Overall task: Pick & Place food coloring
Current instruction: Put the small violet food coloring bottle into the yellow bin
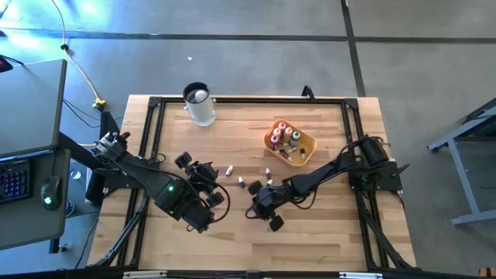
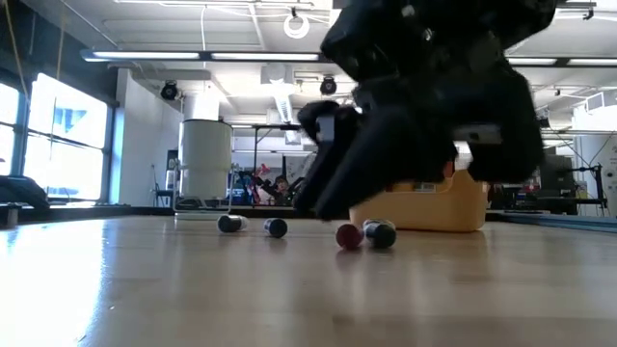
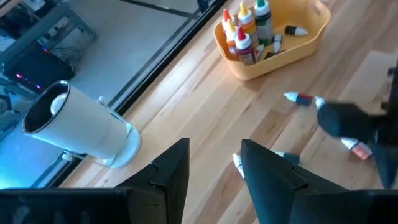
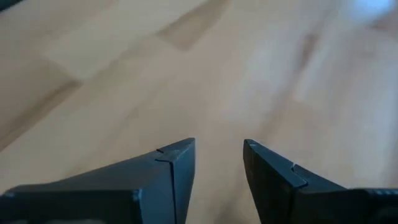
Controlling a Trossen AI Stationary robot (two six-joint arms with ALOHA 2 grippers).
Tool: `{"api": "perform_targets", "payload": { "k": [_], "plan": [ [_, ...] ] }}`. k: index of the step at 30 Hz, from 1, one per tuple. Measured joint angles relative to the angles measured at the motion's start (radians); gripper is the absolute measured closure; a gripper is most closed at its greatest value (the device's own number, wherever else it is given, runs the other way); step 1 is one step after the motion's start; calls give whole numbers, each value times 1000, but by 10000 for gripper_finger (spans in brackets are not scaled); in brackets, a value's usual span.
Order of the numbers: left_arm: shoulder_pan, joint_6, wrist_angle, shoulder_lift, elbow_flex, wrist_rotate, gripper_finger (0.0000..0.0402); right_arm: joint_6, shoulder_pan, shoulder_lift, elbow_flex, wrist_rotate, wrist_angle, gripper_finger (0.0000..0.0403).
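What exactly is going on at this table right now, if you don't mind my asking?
Two robot arms are sorting small food coloring bottles on a wooden table. Several bottles already stand in the yellow tray, while a few bottles lie loose on the wood between the arms. The left pincer is open and empty, pointed toward one loose bottle. The right pincer is also open and empty, low over bare wood. A tall white cup stands near the far edge.

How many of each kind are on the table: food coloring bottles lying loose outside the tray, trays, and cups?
Loose food coloring bottles: 5
Orange-yellow tray: 1
White cup: 1
Total: 7
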Motion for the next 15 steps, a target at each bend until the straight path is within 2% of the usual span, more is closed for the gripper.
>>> {"api": "perform_targets", "payload": {
  "k": [8, 9, 11, 15],
  "plan": [
    [0, -43, 0, 0, -13, 32, 259, 178, -7, -140, 0, 278, -172, 274],
    [0, -47, 0, 0, -13, 32, 259, 180, -8, -146, 0, 284, -195, 274],
    [0, -53, 0, 0, -13, 30, 259, 86, -8, -148, 0, 262, -252, 274],
    [0, -53, 9, 0, -13, 27, 259, -85, -8, -133, 0, 135, -290, 274]
  ]
}}
